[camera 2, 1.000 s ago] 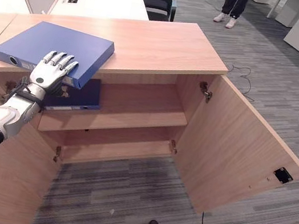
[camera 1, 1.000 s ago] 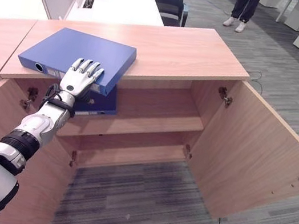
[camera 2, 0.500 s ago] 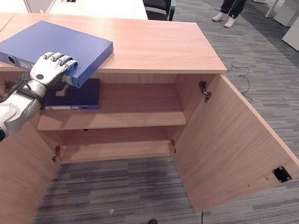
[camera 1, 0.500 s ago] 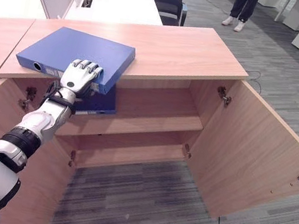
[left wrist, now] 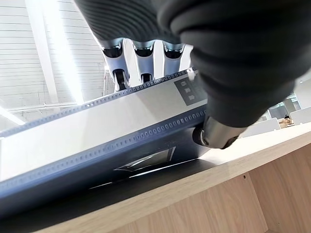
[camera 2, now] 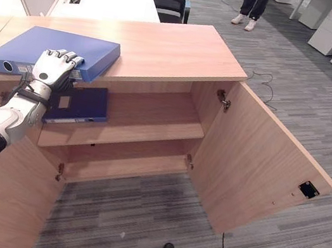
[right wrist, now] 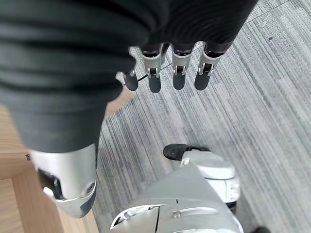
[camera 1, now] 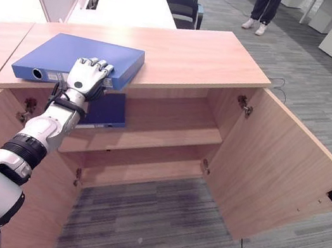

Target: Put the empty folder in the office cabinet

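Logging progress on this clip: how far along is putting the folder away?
Done: cabinet door stands open. In hand: left hand is curled over the edge of the blue folder, which lies on the cabinet top. Left: lifting it onto a shelf.

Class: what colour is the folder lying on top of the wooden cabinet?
Blue: the flat blue ring-binder folder shows best in the left eye view.

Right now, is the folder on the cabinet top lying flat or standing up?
Lying flat: the blue folder rests broad side down on the cabinet top, left hand gripping its near edge.
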